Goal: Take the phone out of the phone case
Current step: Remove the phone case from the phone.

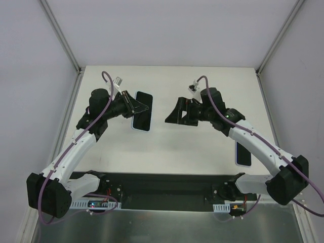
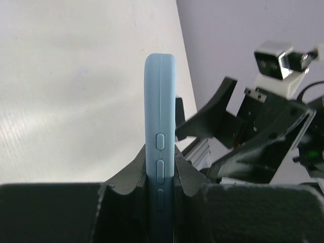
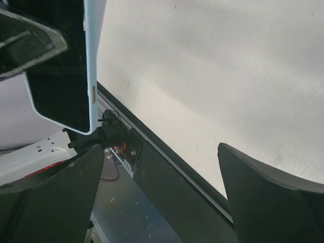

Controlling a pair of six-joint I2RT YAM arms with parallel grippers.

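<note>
Clamping the soft-looking blue phone case by its faces, the left jaws hold it above the tabletop, nearer its left edge. The right jaws stand wide open and empty. The case should flex and grip, while the phone is likely rigid, slick glass, so peel at a corner.

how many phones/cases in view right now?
2. One blue-cased phone is clamped in the left gripper, left of centre. A second blue-rimmed slab lies flat on the table's right side, partly hidden under the right arm.
</note>
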